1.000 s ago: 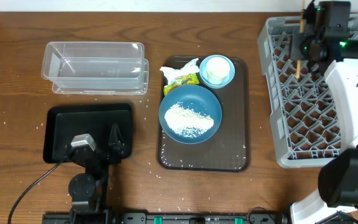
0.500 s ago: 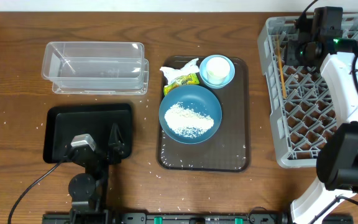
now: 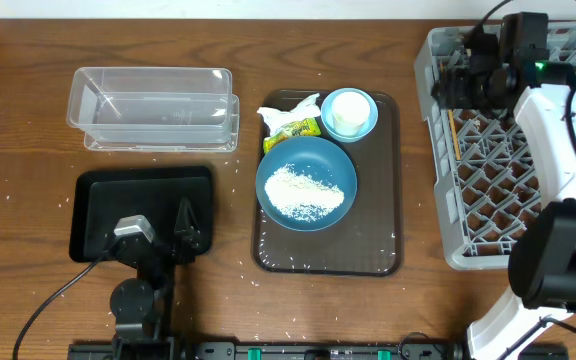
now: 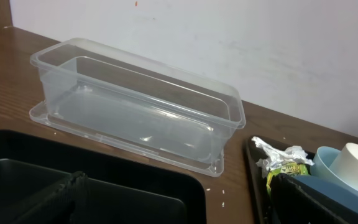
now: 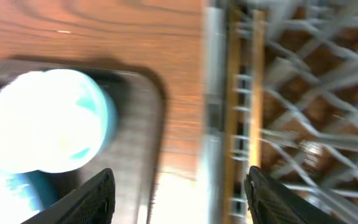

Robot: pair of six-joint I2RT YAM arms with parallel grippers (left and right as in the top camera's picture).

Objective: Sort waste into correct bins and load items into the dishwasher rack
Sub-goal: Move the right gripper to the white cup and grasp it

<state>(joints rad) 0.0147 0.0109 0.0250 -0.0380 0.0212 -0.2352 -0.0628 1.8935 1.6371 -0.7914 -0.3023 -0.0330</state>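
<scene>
Right end effector point(image 5: 179, 196) is spread empty over the dishwasher rack point(image 3: 498, 215) edge, and those thin chopsticks point(image 5: 241, 112) lying loose could slip through the lattice if bumped.

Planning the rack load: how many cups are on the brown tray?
2. The white cup sits nested inside the pale-blue cup at the brown tray's far right corner. A third stacked underneath would be hidden.

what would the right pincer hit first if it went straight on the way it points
Likely the chopsticks lying just inside the dishwasher rack rim, below the right pincer; the blur leaves depth unclear.
</scene>
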